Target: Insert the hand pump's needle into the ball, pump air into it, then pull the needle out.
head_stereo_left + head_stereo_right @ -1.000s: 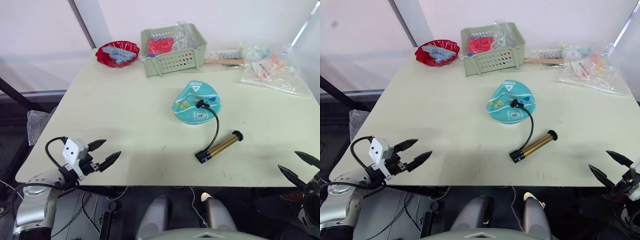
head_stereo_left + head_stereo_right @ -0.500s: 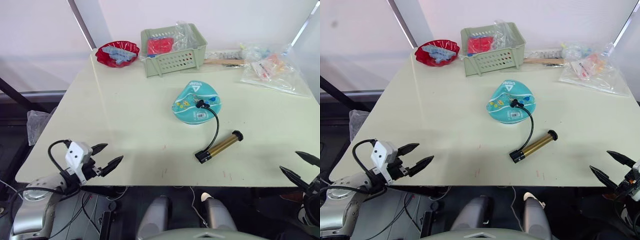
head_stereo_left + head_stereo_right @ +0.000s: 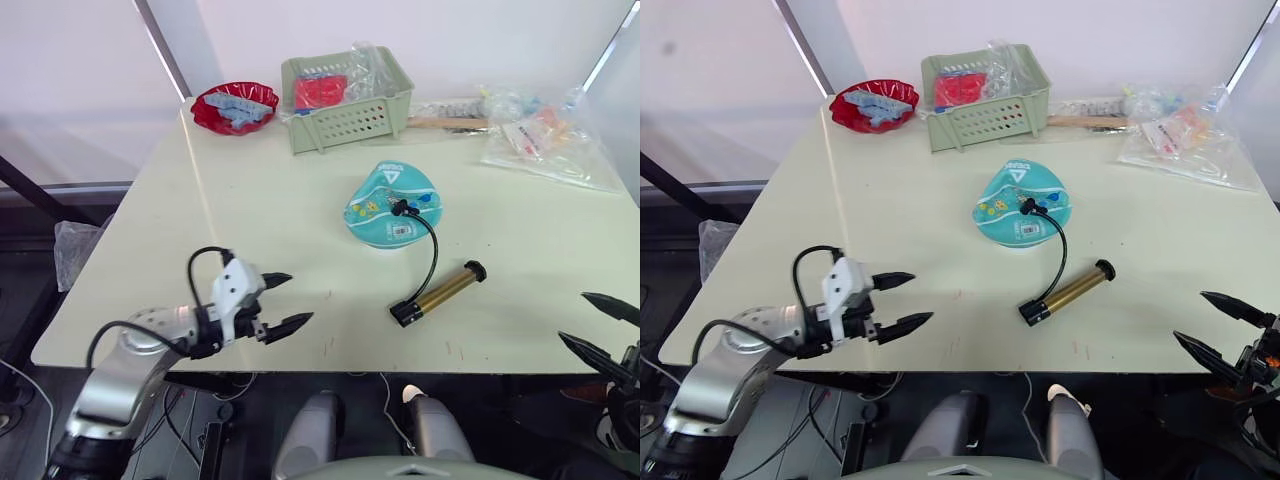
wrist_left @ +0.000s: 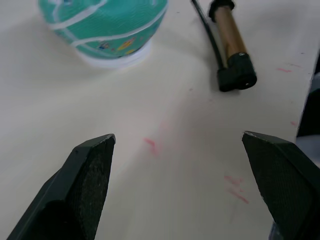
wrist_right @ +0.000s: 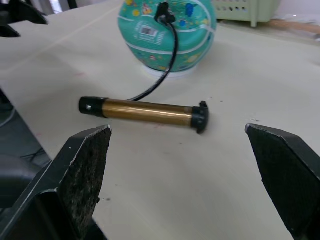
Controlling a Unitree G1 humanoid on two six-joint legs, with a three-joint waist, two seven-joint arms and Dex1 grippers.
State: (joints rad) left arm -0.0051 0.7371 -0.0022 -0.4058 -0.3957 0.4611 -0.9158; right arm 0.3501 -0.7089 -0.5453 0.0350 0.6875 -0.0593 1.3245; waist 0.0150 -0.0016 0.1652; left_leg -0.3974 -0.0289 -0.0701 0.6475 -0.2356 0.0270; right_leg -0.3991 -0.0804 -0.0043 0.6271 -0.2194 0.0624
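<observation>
Ball (image 3: 393,207) sits mid-table, looks partly deflated, and rests on a small white ring. Pump (image 3: 440,292) lies on the table just in front of it, toward our right, hose (image 3: 432,248) curving up to the ball's top. Hose fitting (image 5: 163,12) sits at the valve; needle itself is too small to see, so we can't tell if it's seated.

L gripper (image 3: 281,301) is over the table near the front edge, fingers wide, empty, well apart from the pump. R gripper (image 3: 1213,327) is off the front-right corner, also spread wide, empty.

Risks as we see them:
- Soft ball may dent or roll off the ring if we press it, w/ fitting popping loose.
- Grabbing the pump body drags the hose and could tug the needle sideways or bend it.
- Pump is round and slim, so it may roll out of a wide pinch.
- Pumping needs both arms; if the body isn't braced, the stroke just shoves the pump across the table.
</observation>
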